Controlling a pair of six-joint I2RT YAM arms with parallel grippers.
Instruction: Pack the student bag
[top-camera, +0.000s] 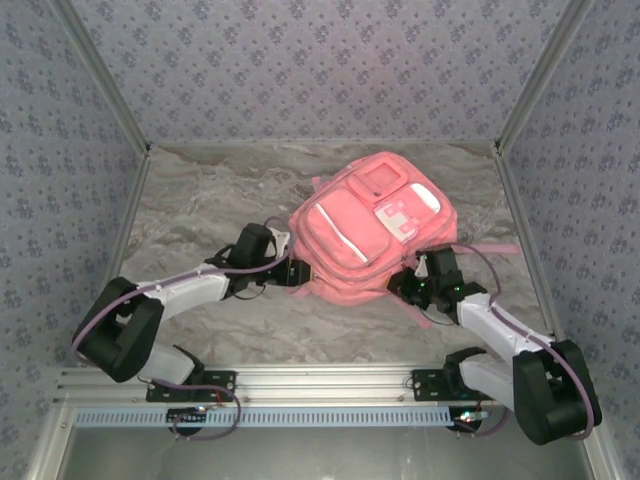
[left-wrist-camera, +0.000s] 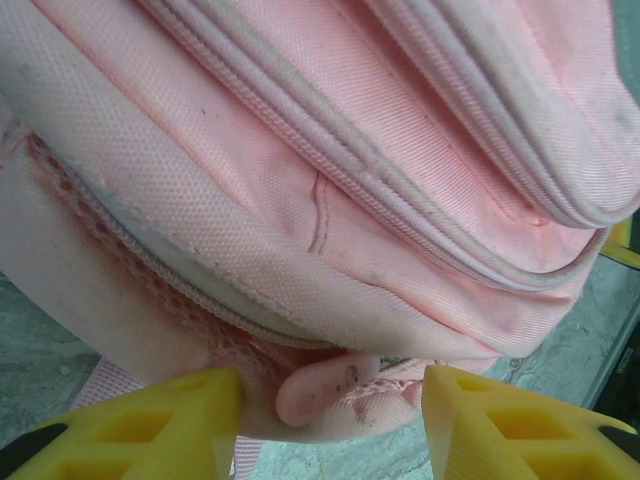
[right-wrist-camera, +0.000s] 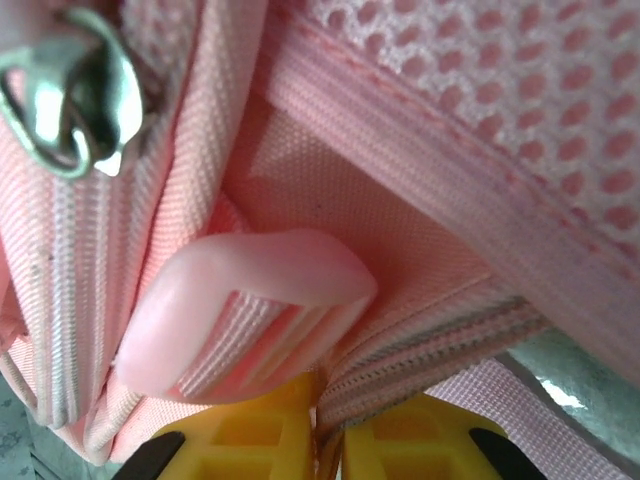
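The student bag, a big soft pink backpack with white strips, lies in the middle of the marble table. My left gripper is at its lower left edge. In the left wrist view that gripper stands open, its yellow fingers well apart on either side of a small pink plastic tab under the bag's seam, touching neither side. My right gripper is at the bag's lower right edge. In the right wrist view the right gripper is shut on a folded fabric edge of the student bag, beside a pink strap buckle.
Patterned walls close in the table on three sides. A loose pink strap trails to the right of the bag. A metal zipper ring hangs near the right gripper. A metal rail runs along the near edge.
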